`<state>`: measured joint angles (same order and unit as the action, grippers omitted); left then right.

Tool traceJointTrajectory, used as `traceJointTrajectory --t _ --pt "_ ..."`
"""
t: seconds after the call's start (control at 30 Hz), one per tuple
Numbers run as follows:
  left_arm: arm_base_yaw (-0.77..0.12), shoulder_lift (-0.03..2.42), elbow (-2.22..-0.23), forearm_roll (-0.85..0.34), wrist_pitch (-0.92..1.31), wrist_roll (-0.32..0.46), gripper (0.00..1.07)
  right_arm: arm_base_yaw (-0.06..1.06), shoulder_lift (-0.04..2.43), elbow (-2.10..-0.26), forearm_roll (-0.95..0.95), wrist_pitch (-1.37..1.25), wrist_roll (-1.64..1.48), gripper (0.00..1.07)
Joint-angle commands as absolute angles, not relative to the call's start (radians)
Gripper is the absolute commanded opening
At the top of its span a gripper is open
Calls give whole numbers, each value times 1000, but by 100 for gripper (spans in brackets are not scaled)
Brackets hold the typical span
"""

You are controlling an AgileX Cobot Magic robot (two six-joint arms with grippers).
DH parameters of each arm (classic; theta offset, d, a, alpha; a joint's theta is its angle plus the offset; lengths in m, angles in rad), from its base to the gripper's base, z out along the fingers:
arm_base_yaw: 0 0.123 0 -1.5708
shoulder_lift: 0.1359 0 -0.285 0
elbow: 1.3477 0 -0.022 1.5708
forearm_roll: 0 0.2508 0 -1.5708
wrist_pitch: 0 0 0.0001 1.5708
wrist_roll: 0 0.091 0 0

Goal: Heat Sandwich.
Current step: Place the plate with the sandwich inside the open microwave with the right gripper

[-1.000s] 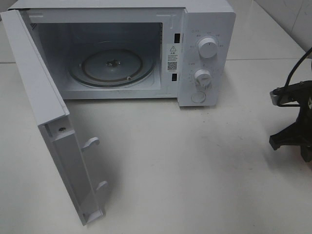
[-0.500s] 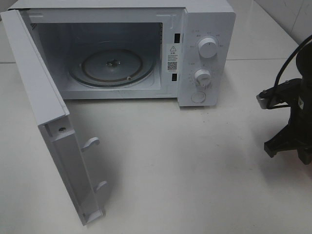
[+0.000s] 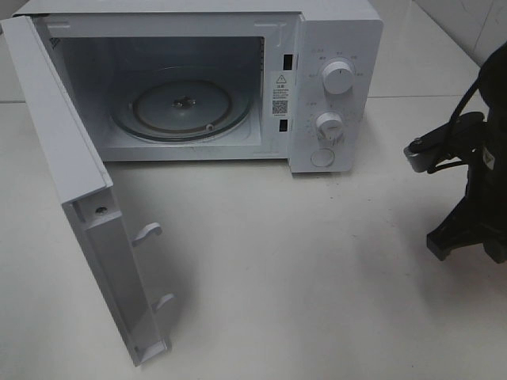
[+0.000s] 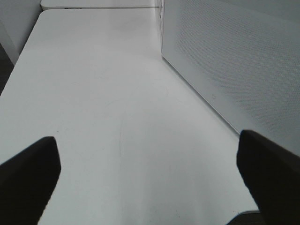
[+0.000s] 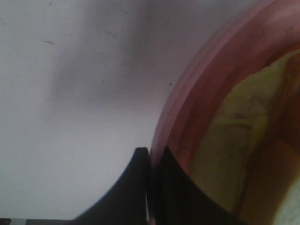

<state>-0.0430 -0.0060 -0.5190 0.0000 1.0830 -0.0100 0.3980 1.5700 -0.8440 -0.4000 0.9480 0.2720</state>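
The sandwich [image 5: 243,122] lies on the pink plate [image 5: 187,89]. It shows only in the right wrist view and is blurred there, pale green and reddish-orange against the plate's inside. The high view does not show it, so it probably sits beyond that frame's edge at 3 o'clock, where the right arm [image 3: 475,198] enters. The right fingers [image 5: 140,185] are closed tight. The plate's rim runs straight into the seam between them, so they appear to pinch the rim. Whether the plate is off the worktop [image 3: 317,261] I cannot tell.

The step in hand looks like carrying the plate to the microwave [image 3: 337,87]. It stands at 11 to 12 o'clock in the high view, with its door [image 3: 71,182] swung wide toward 7 o'clock and nothing on the glass turntable [image 3: 181,107].

A one-sided pinch on a thin rim lets a plate droop, so it should travel level and slowly, or the sandwich may slide. The path runs toward 10 o'clock. The plate should enter the cavity squarely, above the sill and below the roof, and settle on the turntable's middle before the fingers let go.

The left fingers [image 4: 28,173] are spread wide and hold nothing. They hover over the worktop beside a white dotted panel, probably the door's outer face, out of the path.
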Motion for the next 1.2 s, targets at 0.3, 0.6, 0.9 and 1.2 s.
traceJointTrajectory --t 0.3,0.6,0.9,1.2 --pt "-42 -28 -517 -11 1070 -20 98 540 1510 -841 -420 1007 266 0" --pt "-42 -28 -517 -11 1070 -20 98 678 1459 -841 -418 1022 250 0" --pt "-42 -28 -517 -11 1070 -20 98 777 1397 -841 -418 1049 226 0" --pt "-42 -28 -517 -11 1070 -20 98 886 1383 -841 -419 1071 182 0"
